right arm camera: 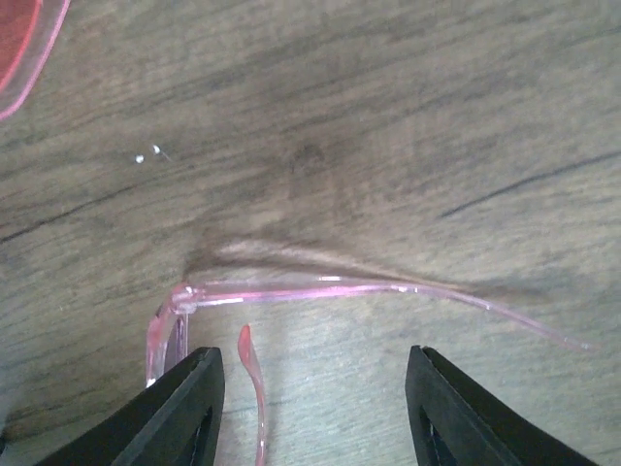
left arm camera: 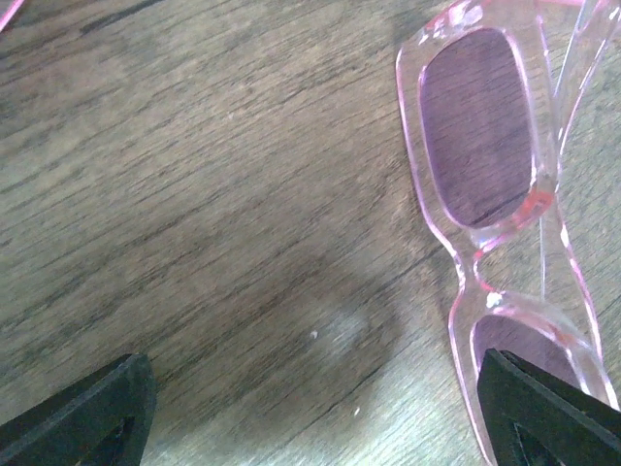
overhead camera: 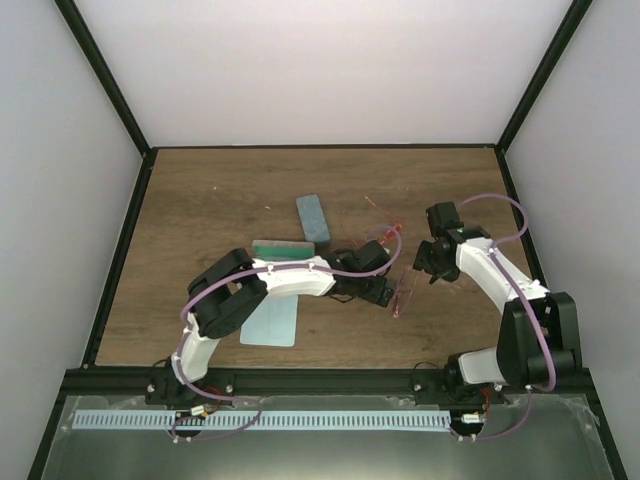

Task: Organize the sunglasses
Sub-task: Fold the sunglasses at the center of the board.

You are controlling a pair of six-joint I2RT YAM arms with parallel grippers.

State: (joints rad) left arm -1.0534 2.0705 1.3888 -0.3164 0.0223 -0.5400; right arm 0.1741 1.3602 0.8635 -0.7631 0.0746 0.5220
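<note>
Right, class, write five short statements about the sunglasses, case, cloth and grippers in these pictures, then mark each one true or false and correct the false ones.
1. The pink sunglasses lie on the wooden table. True.
2. The left gripper is shut on the pink sunglasses. False: its jaws stand wide apart and hold nothing.
3. The blue-grey case lies farther from the arm bases than the cloth. True.
4. The cloth lies on top of the blue-grey case. False: they lie apart.
5. The right gripper grips a case. False: it is open, with a thin side arm of the pink sunglasses just ahead of its fingers.
</note>
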